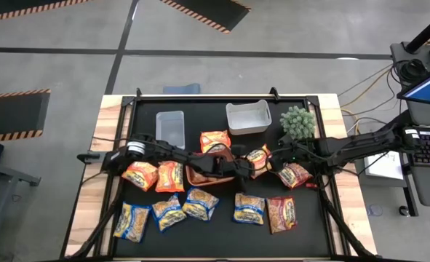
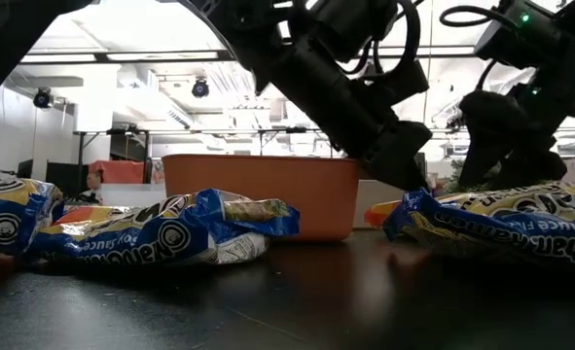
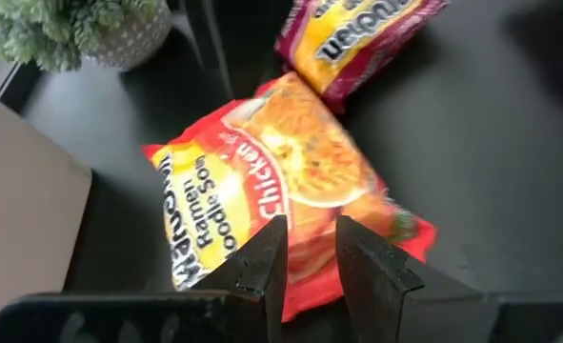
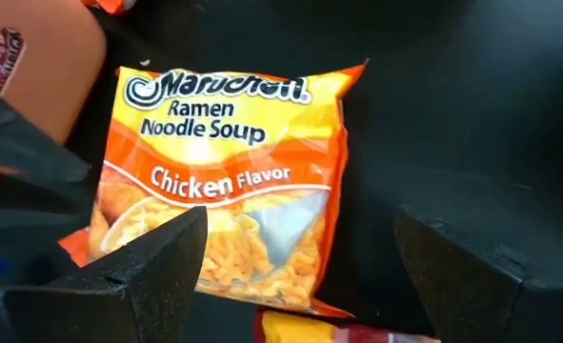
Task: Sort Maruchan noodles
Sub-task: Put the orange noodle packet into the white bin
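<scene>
Mostly unsorted: packets (image 1: 200,203) lie loose over the black mat (image 1: 316,225); the orange bin (image 1: 198,177) may hold something, I cannot tell what.
Chicken packet (image 4: 229,181): flat on the mat, just beside the orange bin.
Right gripper (image 4: 300,262): over that packet, jaws wide, holding nothing.
Left gripper (image 3: 310,262): over the same packet, jaws narrow, nothing visibly gripped.
Left to do: nearly every packet.
Other bins: clear bin (image 1: 169,128) and white bin (image 1: 248,116) look bare.
Surface: wooden table (image 1: 91,211), plant (image 1: 297,121) at the back.
Room: grey floor, striped tape.
</scene>
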### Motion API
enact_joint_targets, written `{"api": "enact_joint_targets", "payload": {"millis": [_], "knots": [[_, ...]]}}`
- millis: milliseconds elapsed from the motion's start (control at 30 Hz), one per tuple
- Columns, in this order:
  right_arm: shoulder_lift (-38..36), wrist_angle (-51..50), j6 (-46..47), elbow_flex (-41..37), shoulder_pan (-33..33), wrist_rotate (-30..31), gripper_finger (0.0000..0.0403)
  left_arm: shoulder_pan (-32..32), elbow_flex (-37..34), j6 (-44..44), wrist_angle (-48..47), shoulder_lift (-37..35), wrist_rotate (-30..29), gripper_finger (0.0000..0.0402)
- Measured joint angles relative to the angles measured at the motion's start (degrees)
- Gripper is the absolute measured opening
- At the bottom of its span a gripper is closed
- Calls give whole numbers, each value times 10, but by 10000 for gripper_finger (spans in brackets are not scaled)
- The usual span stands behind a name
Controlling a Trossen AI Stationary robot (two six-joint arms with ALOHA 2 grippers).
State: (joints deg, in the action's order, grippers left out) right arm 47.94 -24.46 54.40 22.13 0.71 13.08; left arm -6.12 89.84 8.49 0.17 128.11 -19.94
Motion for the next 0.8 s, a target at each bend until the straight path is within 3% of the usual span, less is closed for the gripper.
{"api": "enact_joint_targets", "payload": {"millis": [400,800], "knots": [[6,77,34,-51,0,6,323,3,2,-3,-13,14,0,74],[52,260,28,-105,0,3,322,3,0,-7,-17,15,0,74]]}}
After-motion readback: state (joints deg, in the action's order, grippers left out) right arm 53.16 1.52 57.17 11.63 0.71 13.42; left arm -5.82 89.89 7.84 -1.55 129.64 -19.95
